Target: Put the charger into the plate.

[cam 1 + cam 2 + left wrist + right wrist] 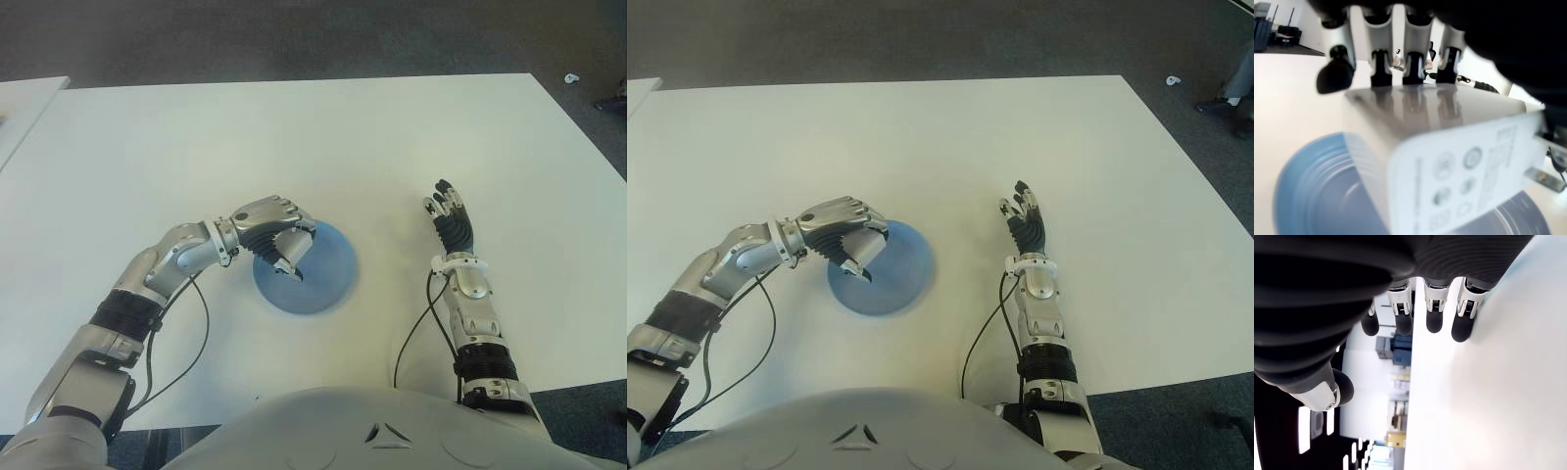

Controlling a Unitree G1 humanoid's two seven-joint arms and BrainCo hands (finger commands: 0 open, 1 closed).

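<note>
The left robot hand (276,235) hangs over the far-left part of the blue plate (328,279), fingers curled down around the white charger (1449,161), which only the left wrist view shows plainly; from the head camera the curled fingers hide it only in part. In that wrist view the fingers (1378,68) press along the charger's upper face, its printed end face turned toward the camera and its metal prongs (1542,178) sticking out to one side, so the long axis seems to run roughly level, across the palm rather than pointing down. The plate lies directly beneath the charger, its blue rings filling the view below the white body; whether the charger already touches the plate cannot be told. The relation that matters is therefore vertical: the charger is above the plate and already inside its rim line, so what remains looks like a short lowering and a release, with the risk that the block tips onto its prongs as the fingers let go. The right robot hand (453,223) shows well to the plate's right over the white desk (294,137), fingers straight and holding nothing.
</note>
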